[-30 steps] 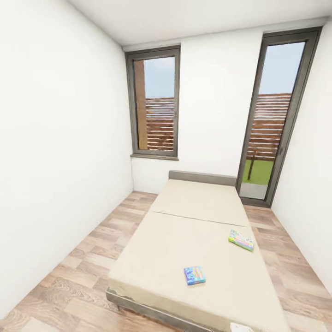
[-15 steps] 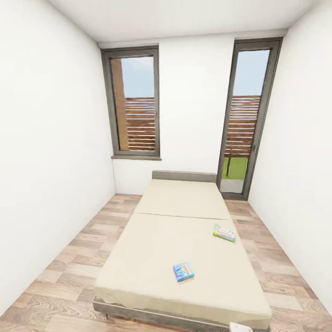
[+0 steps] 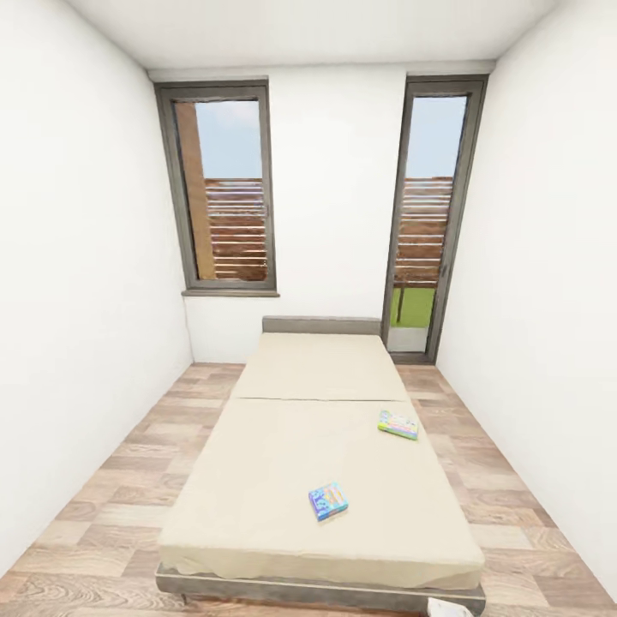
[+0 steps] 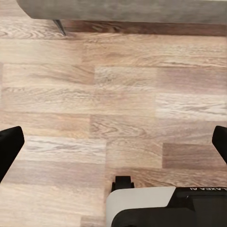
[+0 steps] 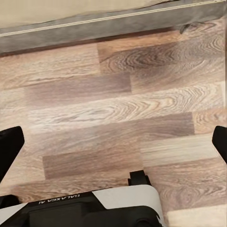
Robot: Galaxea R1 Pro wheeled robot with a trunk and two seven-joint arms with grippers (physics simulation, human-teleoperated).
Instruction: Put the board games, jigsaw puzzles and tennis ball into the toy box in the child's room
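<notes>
Left fingers spread wide, empty, over floor. Right fingers likewise wide apart, empty. Bed ahead, two board games on it: blue one near, green one farther right. Windows behind.

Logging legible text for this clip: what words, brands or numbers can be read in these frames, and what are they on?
"GALAXEA" in part, cut off at the frame edge, on the robot's base in the left wrist view.
"GALAXEA", upside down and blurred, on the robot's base in the right wrist view.
Print on the two board games, the nearer and the farther, lying on the bed: too small to read.
</notes>
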